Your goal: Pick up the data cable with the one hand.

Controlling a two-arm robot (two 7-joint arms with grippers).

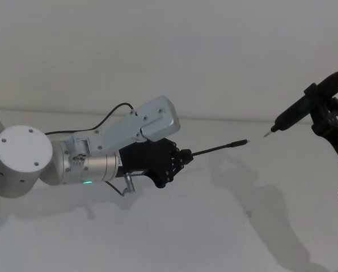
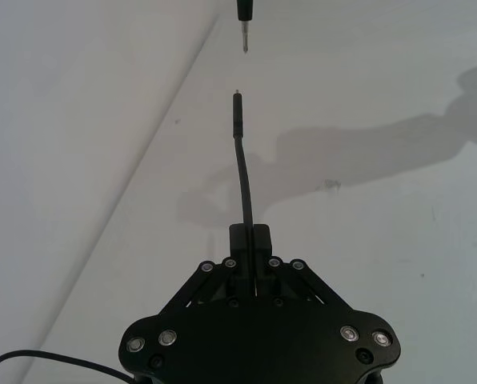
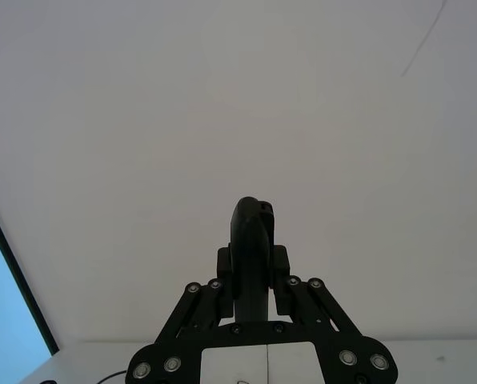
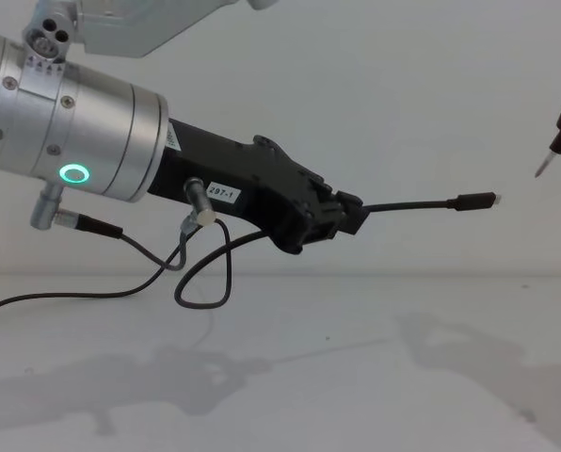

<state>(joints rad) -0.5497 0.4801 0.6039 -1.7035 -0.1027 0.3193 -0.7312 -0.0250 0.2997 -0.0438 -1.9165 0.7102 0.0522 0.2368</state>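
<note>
The left pincer (image 1: 183, 157) clamped tight on the cable (image 1: 214, 149), its plug (image 1: 237, 143) pointing toward 3 o'clock; the right pincer (image 3: 253, 268) gripped a tool (image 1: 291, 115). A slackened grip could drop it.

Data cable (image 1: 217, 149) in L hand (image 1: 185, 157) at left, tip nr tool (image 1: 294, 113) in R hand (image 3: 253, 276) at right.
</note>
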